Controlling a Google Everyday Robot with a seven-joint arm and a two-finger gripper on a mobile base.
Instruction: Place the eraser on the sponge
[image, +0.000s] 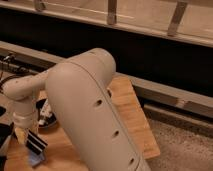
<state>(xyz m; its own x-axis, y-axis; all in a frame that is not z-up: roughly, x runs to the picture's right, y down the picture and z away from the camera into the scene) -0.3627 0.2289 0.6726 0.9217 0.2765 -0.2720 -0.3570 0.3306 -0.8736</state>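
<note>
My gripper (33, 143) hangs at the lower left of the camera view, low over the wooden table (131, 107), at the end of the white forearm (22, 102). Directly under it, at the frame's bottom edge, lies a small blue-grey pad, the sponge (35, 159), partly covered by the gripper's dark tip. I cannot make out the eraser; it may be hidden at the gripper's tip. My large white upper arm (92, 120) fills the middle of the view and hides much of the table.
A black bowl (50, 121) with a white and dark object (44, 112) in it sits just right of the forearm. A dark wall and metal railing (112, 12) run behind the table. Grey carpet (185, 147) lies to the right.
</note>
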